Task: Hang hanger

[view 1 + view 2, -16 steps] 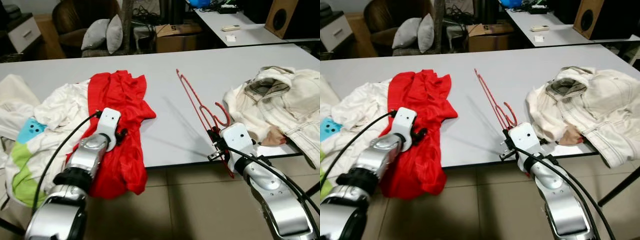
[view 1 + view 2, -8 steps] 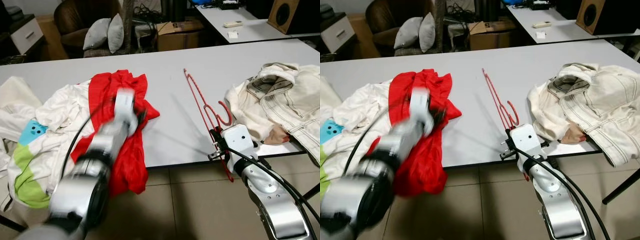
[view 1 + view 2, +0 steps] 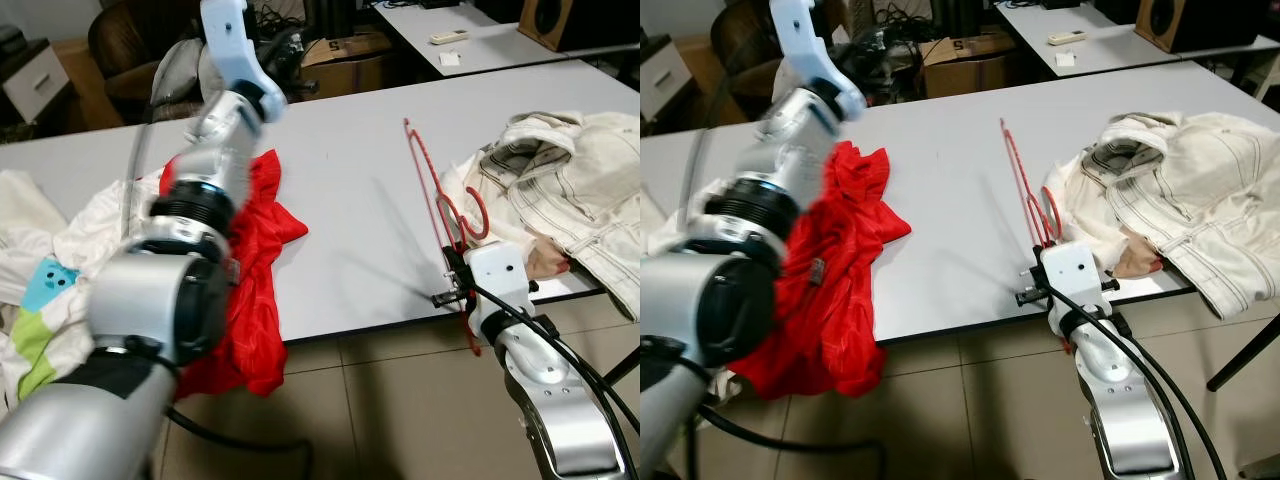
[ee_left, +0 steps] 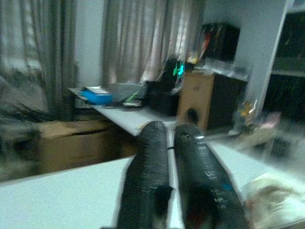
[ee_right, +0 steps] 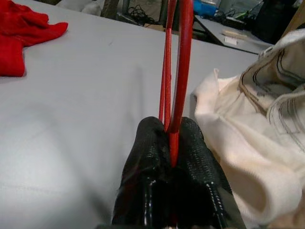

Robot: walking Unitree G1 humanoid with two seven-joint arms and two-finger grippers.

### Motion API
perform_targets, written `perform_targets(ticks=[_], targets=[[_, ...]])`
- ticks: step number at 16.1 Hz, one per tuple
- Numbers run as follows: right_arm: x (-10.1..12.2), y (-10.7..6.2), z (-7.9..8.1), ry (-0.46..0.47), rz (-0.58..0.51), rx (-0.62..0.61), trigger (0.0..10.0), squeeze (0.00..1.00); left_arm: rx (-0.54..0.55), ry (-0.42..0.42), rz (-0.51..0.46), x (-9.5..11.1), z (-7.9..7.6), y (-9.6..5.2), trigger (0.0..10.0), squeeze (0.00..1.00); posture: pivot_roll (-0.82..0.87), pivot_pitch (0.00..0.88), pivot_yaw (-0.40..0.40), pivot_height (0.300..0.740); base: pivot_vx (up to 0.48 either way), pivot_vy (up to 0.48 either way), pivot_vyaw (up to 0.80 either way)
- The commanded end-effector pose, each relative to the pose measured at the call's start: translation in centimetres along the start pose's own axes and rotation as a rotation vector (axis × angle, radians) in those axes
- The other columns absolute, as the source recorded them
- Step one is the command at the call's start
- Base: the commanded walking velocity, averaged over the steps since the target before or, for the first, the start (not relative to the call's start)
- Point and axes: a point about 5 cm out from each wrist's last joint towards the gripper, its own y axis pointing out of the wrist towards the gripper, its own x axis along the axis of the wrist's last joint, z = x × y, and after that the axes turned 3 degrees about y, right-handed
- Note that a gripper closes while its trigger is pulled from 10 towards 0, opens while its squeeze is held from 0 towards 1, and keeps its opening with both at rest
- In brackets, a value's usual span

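Observation:
A thin red hanger [image 3: 425,175] stands tilted over the grey table [image 3: 340,210], its hook [image 3: 470,215] close to the front edge. My right gripper [image 3: 452,278] is at that edge, shut on the hanger's lower part. In the right wrist view the black fingers [image 5: 190,143] pinch the red wire. My left arm is raised high over the far left of the table. Its gripper [image 3: 275,45] is in the air, and its fingers [image 4: 190,157] are shut with nothing between them.
A red garment [image 3: 255,250] hangs over the table's front left edge beside white clothes [image 3: 40,250]. A cream jacket [image 3: 560,190] lies piled at the right, near the hanger's hook side. Behind the table are chairs with cushions [image 3: 180,70], a cardboard box [image 3: 350,65] and another desk [image 3: 470,45].
My left arm has swung up from the red garment to high above the table's far side. The right gripper still holds the hanger, which stands a little farther right in the shifted picture.

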Motion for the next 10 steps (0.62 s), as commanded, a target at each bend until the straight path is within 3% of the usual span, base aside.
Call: perform_targets(ticks=[1, 2, 3, 4, 10], targets=[[0.0, -0.2, 0.3, 0.011, -0.007, 0.016, 10.0, 0.00, -0.068, 0.225, 0.196, -3.4, 0.1, -1.1, 10.0, 0.00, -0.17, 0.000, 0.172, 0.740, 0.000, 0.000, 0.00], [-0.1, -0.4, 0.6, 0.014, -0.001, 0.034, 10.0, 0.00, -0.143, 0.269, 0.278, -5.5, 0.2, -2.4, 10.0, 0.00, -0.16, 0.000, 0.171, 0.740, 0.000, 0.000, 0.00], [-0.2, -0.5, 0.7, 0.016, 0.003, 0.045, 10.0, 0.00, -0.144, 0.259, 0.317, -6.9, 0.8, -3.4, 10.0, 0.65, -0.16, 0.000, 0.169, 0.740, 0.000, 0.000, 0.00], [-0.3, -0.5, 0.8, 0.015, 0.009, 0.058, 10.0, 0.00, -0.148, 0.257, 0.339, -7.6, 1.2, -4.1, 10.0, 1.00, -0.16, 0.000, 0.164, 0.740, 0.000, 0.000, 0.00], [-0.6, -0.9, 1.6, -0.041, 0.040, 0.233, 10.0, 0.00, -0.095, 0.275, 0.544, -12.5, 4.0, -9.4, 10.0, 1.00, -0.12, 0.000, 0.112, 0.740, 0.000, 0.000, 0.00]])
